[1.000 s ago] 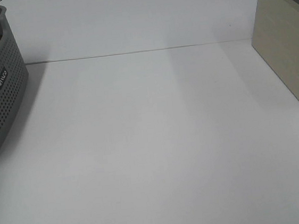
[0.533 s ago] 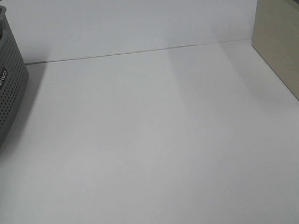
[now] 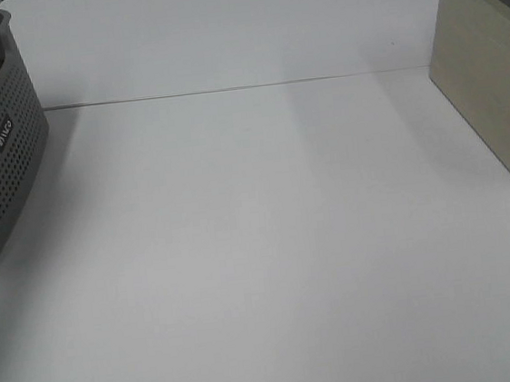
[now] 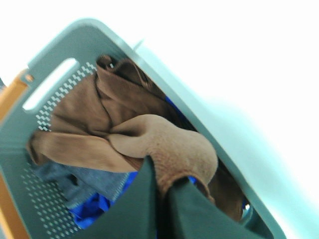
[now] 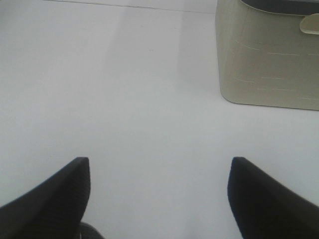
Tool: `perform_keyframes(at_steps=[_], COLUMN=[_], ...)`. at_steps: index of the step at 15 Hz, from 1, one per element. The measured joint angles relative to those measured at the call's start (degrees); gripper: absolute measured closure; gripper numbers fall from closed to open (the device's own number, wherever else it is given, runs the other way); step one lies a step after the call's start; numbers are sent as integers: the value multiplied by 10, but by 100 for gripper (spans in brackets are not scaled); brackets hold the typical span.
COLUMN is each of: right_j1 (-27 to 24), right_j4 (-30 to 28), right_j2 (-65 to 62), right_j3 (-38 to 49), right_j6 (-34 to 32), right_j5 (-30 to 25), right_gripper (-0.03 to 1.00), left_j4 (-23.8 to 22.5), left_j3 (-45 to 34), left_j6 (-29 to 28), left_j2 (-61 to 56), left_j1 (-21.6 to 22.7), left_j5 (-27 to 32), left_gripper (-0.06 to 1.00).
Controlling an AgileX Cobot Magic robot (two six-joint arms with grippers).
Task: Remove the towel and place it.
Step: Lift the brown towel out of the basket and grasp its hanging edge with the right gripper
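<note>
Left gripper (image 4: pixel 163 175), jaws pinching a fold of the brown towel (image 4: pixel 167 144) inside the grey basket (image 4: pixel 55 44), appears to be starting removal; next, lift it clear of the basket; right gripper (image 5: pixel 159 174) jaws gape wide.

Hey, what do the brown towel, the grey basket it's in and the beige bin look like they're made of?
Brown towel: soft terry-like cloth, matte, judging by its fuzzy nap and limp folds.
Grey basket: probably moulded plastic with a dull satin finish. It has a smooth rim, regular holes and a cut-out handle.
Beige bin: likely plastic too, matte, with a smooth rounded wall and faint lines. Not certain.
</note>
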State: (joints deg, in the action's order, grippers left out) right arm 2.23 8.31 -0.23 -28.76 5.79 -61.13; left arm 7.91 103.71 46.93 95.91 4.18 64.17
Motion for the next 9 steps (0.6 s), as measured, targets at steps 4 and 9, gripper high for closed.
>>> perform_keyframes(at_steps=[4, 9], right_j1=[0, 0], right_j4=[1, 105], right_j2=[0, 99], right_j3=[0, -8], right_j6=[-1, 55], right_j5=[1, 122], right_gripper=[23, 23], left_j4=[-2, -4], left_j3=[60, 126], left_j6=[-49, -62], left_j2=[-44, -57], left_j1=[-67, -195], left_j5=[3, -5], left_gripper=[94, 94])
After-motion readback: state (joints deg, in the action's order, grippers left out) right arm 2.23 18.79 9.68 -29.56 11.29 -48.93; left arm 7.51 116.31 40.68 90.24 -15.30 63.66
